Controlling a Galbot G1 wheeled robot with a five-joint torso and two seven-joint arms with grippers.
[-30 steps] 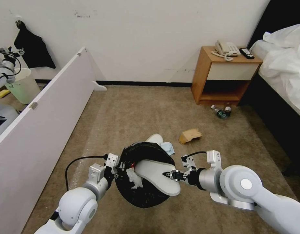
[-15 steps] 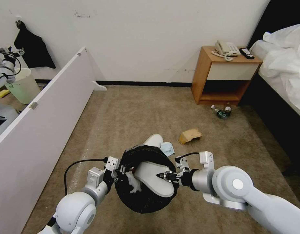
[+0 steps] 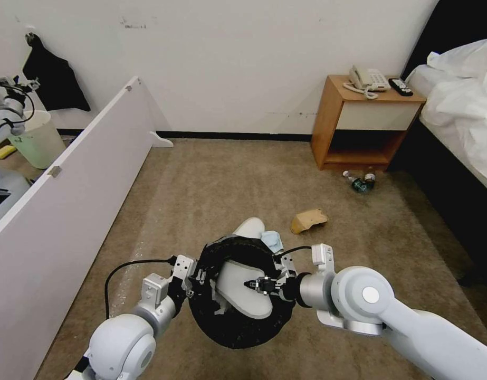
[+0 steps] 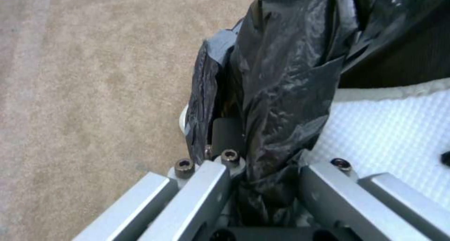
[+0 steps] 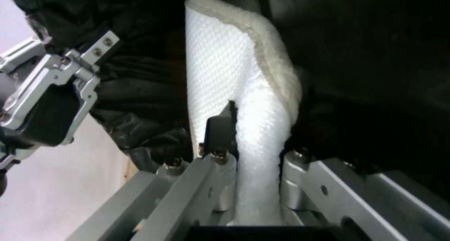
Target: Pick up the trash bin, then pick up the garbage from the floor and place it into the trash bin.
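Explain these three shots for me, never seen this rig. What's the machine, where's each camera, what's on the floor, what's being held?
It is a wheeled robot with two arms. The wide shot comes from its head camera, looking down at a carpeted floor; each close-up comes from a camera on one wrist.

The left gripper is clamped on the rim of the trash bin, pinching its black bag. The right gripper grips a white slipper by its edge, over the bin's mouth; its wrist view shows the slipper between its fingers.

On the floor beyond the bin: a second slipper, a light-blue cloth, a cardboard piece and bottles by the nightstand.
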